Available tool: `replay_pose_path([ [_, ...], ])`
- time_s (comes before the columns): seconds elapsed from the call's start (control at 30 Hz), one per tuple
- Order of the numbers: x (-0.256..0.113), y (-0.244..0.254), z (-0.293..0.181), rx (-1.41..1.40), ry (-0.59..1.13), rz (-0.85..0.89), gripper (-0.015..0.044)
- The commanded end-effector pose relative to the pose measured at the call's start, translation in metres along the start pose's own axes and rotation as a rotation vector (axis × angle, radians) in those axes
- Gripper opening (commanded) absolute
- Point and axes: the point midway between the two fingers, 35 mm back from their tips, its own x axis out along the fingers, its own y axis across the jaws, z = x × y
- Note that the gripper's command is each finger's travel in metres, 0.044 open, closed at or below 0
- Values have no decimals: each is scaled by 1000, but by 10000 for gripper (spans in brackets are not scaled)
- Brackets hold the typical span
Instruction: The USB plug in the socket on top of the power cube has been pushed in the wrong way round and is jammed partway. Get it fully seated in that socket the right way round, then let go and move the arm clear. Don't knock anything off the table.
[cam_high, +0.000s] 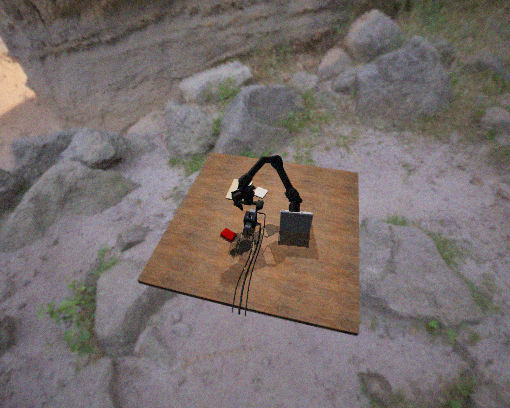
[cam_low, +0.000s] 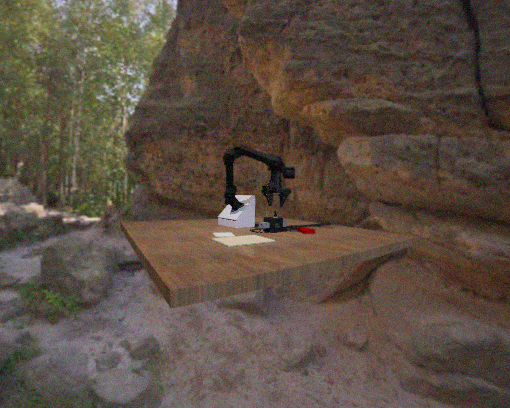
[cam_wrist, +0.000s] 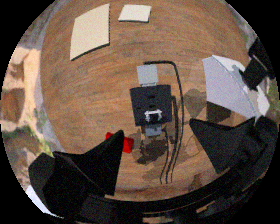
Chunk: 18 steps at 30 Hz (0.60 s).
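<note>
The black power cube (cam_high: 248, 223) (cam_low: 273, 225) (cam_wrist: 141, 102) stands on the table. The dark USB plug (cam_low: 275, 214) (cam_wrist: 153, 117) stands upright on its top, near one end, with pale marks around it in the wrist view. How deep it sits and which way round it is cannot be told. Grey plugs stick out of two opposite sides of the cube, one a light grey plug (cam_wrist: 147, 75). My gripper (cam_low: 276, 205) (cam_wrist: 158, 127) is open and empty, pointing down above the cube, with a gap between its fingertips and the plug.
A red block (cam_high: 228, 234) (cam_low: 306, 230) (cam_wrist: 128, 145) lies near the cube. Black cables (cam_high: 243, 280) (cam_wrist: 181, 115) run beside it to the table edge. A white-grey wedge-shaped box (cam_high: 296, 228) (cam_low: 239, 216) (cam_wrist: 225, 89), a cream panel (cam_low: 243, 241) (cam_wrist: 91, 31) and a small pale pad (cam_high: 261, 192) (cam_wrist: 135, 13) also stand or lie there.
</note>
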Motion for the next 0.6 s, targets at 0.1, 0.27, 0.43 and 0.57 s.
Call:
replay_pose_path([
  [0.1, 0, 0, 1, 29, 6, -6, 440],
  [0.27, 4, 0, 1, 29, 6, -6, 440],
  [0.43, 8, 0, 1, 30, 6, -6, 440],
  [0.57, 12, 0, 1, 30, 6, -6, 440],
])
